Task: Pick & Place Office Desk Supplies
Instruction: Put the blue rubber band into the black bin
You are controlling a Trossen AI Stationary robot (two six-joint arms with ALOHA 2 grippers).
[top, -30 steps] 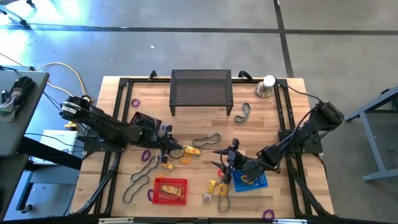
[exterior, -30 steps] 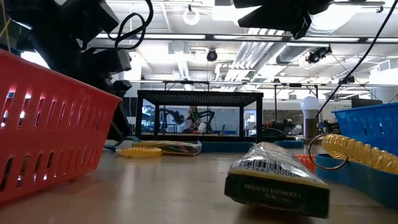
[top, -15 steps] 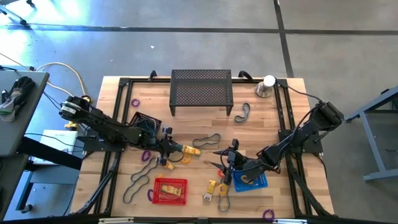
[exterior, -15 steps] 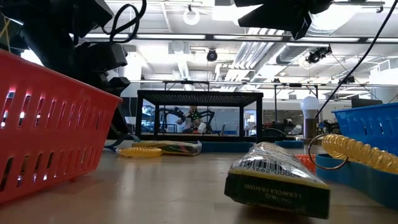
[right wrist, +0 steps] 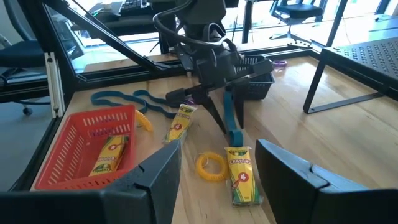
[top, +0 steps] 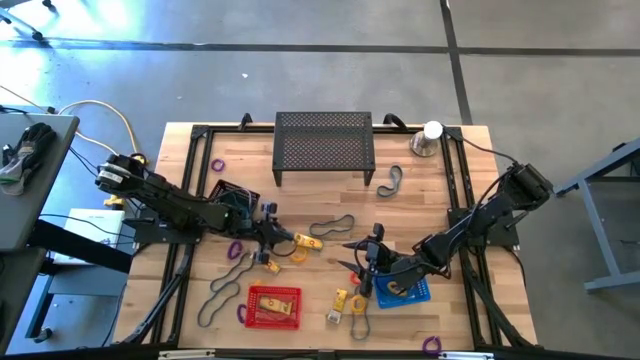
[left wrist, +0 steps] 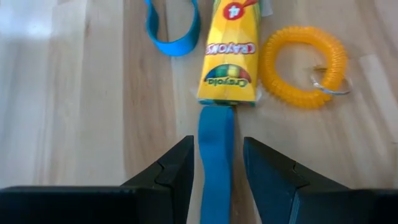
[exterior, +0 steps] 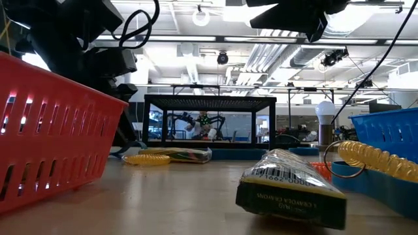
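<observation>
My left gripper [top: 274,240] hangs over the table's middle left, part open around a teal band [left wrist: 215,155]. Just past the band's end lie a yellow crayon box [left wrist: 229,56] and a yellow coil ring [left wrist: 303,65], flat on the wood. A second teal band [left wrist: 174,28] lies beyond them. My right gripper [top: 361,262] hovers open beside the blue basket [top: 405,292], nothing between its fingers. More dark band loops [top: 332,226], crayon boxes [top: 342,302] and purple rings [top: 235,250] lie scattered on the table. My left gripper has the teal band between its two parted fingers [left wrist: 177,171], and the band runs along them. The fingers slant down from the table's left side. The band's free end [right wrist: 234,137] sticks out below the fingertips and reaches the crayon box's end; whether it touches there I cannot tell.
A red basket [top: 273,306] with a crayon box in it stands near the front edge. A black mesh stand [top: 323,147] and a silver cone with a white ball [top: 428,138] sit at the back. A small black basket [top: 233,197] is beside the left arm.
</observation>
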